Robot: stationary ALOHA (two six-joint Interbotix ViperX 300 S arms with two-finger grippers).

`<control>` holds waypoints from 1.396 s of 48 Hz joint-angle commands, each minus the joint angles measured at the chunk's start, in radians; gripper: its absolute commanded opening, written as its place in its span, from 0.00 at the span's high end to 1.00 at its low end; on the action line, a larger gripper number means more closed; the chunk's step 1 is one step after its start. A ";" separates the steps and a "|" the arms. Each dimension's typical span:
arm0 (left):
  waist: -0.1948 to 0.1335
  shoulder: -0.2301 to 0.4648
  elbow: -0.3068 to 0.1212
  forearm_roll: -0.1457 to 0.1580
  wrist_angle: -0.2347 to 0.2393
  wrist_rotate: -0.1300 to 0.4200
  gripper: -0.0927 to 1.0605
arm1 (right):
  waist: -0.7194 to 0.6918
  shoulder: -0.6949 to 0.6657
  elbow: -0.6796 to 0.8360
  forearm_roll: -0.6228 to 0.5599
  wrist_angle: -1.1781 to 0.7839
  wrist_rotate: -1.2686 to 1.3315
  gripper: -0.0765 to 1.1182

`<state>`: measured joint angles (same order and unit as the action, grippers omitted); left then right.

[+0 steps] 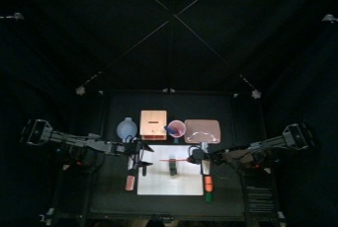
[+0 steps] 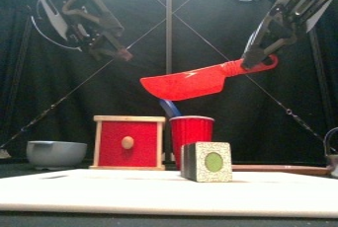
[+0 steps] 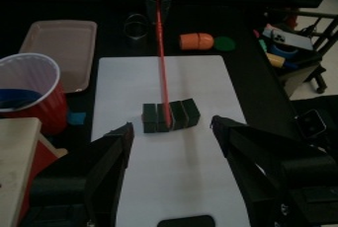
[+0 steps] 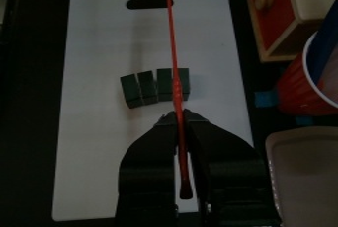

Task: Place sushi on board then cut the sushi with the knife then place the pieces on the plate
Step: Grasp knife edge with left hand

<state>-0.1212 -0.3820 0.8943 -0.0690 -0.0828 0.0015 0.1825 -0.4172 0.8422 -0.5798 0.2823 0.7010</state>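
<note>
Jaws of the right gripper [image 2: 259,57] are pinched on the knife [image 2: 192,81], raised over the sushi [image 4: 142,87], which is set mid-way along the board [image 4: 106,162]. The left gripper [image 3: 172,127] is held spread above. Cutting is judged in hand: the blade must be lowered between blocks.

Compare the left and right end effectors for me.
The left end effector is open and empty; the right end effector is shut on the red knife. From above, the left one's jaws are left of the sushi roll; the right one holds its blade in the air over that roll. Both hang above the white board.
</note>
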 commanded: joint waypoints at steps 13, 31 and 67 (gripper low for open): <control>-0.006 0.160 -0.109 0.052 0.034 0.000 0.10 | -0.014 0.029 -0.044 -0.025 -0.043 0.003 0.66; 0.012 0.270 -0.170 0.018 0.034 -0.003 0.11 | -0.014 0.069 -0.054 -0.025 -0.057 0.002 0.66; 0.044 0.325 -0.186 -0.074 0.038 0.002 0.26 | -0.017 0.069 -0.054 -0.028 -0.058 0.002 0.66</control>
<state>-0.0782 -0.0506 0.7332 -0.1457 -0.0414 0.0015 0.1687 -0.3344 0.8145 -0.6059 0.2316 0.7026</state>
